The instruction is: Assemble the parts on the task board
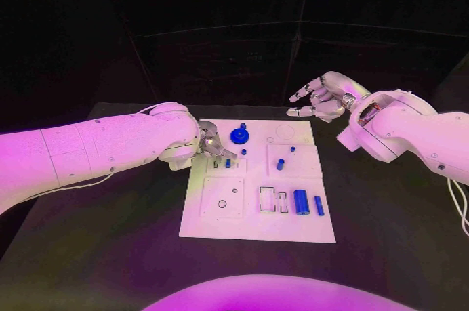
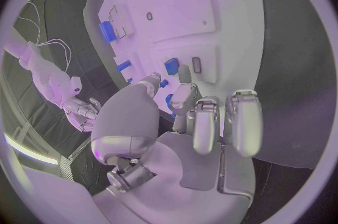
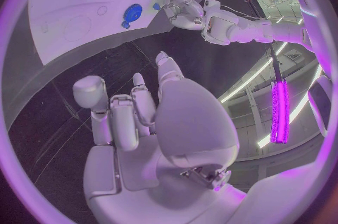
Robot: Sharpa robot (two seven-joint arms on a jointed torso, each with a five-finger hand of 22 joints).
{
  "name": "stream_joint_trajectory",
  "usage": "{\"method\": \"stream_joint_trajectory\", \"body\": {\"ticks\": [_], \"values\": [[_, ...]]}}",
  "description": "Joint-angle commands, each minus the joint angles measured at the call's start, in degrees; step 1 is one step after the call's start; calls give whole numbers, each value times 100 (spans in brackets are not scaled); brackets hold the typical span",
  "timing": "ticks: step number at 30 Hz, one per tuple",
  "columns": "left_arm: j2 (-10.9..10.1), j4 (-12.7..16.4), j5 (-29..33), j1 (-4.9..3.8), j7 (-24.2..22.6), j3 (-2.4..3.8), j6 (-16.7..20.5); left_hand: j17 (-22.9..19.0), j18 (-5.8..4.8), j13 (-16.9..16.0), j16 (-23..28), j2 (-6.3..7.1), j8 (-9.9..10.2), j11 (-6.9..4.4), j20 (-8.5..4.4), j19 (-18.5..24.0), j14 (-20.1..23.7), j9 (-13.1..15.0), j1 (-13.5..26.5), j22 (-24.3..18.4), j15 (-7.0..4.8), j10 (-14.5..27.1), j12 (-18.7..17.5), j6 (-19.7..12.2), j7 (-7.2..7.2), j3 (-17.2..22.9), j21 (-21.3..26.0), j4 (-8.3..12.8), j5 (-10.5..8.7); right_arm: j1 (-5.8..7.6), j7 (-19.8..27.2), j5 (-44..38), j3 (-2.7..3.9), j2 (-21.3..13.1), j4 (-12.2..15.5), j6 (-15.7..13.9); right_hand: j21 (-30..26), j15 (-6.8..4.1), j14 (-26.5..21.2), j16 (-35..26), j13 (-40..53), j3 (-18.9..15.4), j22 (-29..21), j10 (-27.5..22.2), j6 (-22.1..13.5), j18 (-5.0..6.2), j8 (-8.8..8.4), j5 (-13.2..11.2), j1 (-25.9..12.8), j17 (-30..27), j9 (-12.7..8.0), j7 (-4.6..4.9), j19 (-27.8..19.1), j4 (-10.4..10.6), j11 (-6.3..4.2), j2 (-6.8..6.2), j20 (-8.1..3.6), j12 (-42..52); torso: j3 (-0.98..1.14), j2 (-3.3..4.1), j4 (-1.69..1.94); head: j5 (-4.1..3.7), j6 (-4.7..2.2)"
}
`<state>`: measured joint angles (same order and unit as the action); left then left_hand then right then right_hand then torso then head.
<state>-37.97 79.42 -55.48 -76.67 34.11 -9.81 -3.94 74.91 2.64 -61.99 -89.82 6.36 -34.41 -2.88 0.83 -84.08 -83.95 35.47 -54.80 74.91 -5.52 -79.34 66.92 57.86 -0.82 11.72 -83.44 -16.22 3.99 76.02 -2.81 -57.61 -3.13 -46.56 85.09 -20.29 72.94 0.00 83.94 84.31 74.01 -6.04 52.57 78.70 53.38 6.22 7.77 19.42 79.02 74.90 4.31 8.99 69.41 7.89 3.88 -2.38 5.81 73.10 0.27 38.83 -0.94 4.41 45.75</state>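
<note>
The task board [image 1: 256, 219] lies mid-table, small blue parts [image 1: 301, 202] lying or standing across it. They look light, rigid and smooth, best pinched across their sides. The left hand [image 1: 207, 146] hovers over the board's upper-left pegs, fingertips converging; whether it holds one cannot be told. The right hand [image 1: 322, 97] hangs beyond the far edge, fingers loosely spread, empty.

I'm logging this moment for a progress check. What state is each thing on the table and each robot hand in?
Left robot hand: over the board's left edge, fingertips at a small blue part; grip unclear.
Right robot hand: raised beyond the board's far right corner, fingers apart, holding nothing.
White rectangular task board: flat on the black table.
Large blue cylinder: lying on the board.
Round blue disc part: seated near the far edge.
</note>
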Motion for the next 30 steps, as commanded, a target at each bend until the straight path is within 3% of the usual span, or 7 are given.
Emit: {"method": "stream_joint_trajectory", "body": {"ticks": [1, 6, 11, 15, 19, 23, 30], "values": [[-59, 80, 37, -50, -42, 106, 133, 1509, -35, 47, -18, -5, 34, 4, -36, -186, -605, 7, -84, 636, -37, 31, -57, -17, -18, -73, 47, -9, -17, 13, 38, -7, 5, 16, -11, 17, -31, -47, 345, -23, -7, -28, -8, -24, -29, 106, 37, -25, -12, 347, -6, -21, -55, 5, -9, 54, -3, -29, -1, 2, -1, 3, -12], [-153, 57, 42, -165, 29, 313, -39, 1509, -12, 259, -18, -88, 149, 59, -9, -140, -605, -36, -239, 540, -6, 166, -247, -218, -91, -307, 136, -9, -8, 13, 41, -7, 4, 32, -33, 27, -31, -47, 345, -23, -7, -28, -8, -24, -29, 106, 37, -25, -12, 347, -6, -21, -55, 5, -9, 54, -3, -29, 2, 2, 4, 14, -20], [-113, -283, 44, -337, 189, 382, -354, 1509, 18, 535, -18, -205, 493, 207, 84, -72, -605, -291, -483, 417, 116, 382, -487, -548, -263, -534, 257, -4, -1, 13, 40, -7, 4, 43, -56, 35, -31, -47, 345, -23, -7, -28, -8, -24, -29, 106, 37, -25, -12, 347, -6, -21, -55, 5, -9, 54, -3, -29, 9, 1, 6, 35, -32], [28, -691, 43, -403, 259, 401, -614, 1509, 29, 665, -18, -305, 693, 280, 155, -52, -605, -524, -619, 385, 182, 484, -575, -623, -346, -744, 298, -18, 3, 13, 42, -7, 4, 63, -70, 42, -36, -47, 344, -27, -5, -36, -15, -23, -34, 106, 38, -31, -18, 341, -7, -20, -57, 15, -9, 59, -3, -27, 0, 8, -10, 45, -48], [186, -1012, 30, -421, 274, 402, -787, 1509, 34, 698, -18, -337, 739, 296, 173, -46, -605, -597, -648, 374, 197, 509, -592, -621, -362, -818, 312, -20, 2, 12, 43, -7, 4, 75, -79, 50, -36, -47, 344, -27, -5, -36, -15, -23, -34, 106, 38, -31, -18, 341, -7, -20, -57, 15, -9, 59, -3, -27, -7, 13, -14, 54, -52], [358, -1306, -95, -417, 268, 389, -901, 1509, 34, 704, -18, -359, 760, 302, 181, -46, -605, -636, -670, 376, 203, 514, -590, -613, -368, -857, 313, -19, 3, 12, 43, -7, 4, 87, -84, 60, -38, -47, 345, -27, -4, -37, -19, -22, -35, 107, 39, -30, -16, 343, -7, -20, -59, 16, -9, 62, -3, -26, 1, 9, -17, 70, -52], [555, -1624, -501, -379, 220, 304, -1045, 1509, 34, 716, -18, -421, 775, 305, 193, -49, -605, -702, -706, 383, 210, 521, -586, -561, -367, -928, 311, -23, 4, 12, 42, -7, 4, 95, -89, 68, -38, -47, 346, -26, -2, -36, -16, -20, -36, 106, 39, -27, -12, 346, -7, -21, -56, 16, -9, 67, -2, -23, 7, 2, -6, 76, -34]]}}
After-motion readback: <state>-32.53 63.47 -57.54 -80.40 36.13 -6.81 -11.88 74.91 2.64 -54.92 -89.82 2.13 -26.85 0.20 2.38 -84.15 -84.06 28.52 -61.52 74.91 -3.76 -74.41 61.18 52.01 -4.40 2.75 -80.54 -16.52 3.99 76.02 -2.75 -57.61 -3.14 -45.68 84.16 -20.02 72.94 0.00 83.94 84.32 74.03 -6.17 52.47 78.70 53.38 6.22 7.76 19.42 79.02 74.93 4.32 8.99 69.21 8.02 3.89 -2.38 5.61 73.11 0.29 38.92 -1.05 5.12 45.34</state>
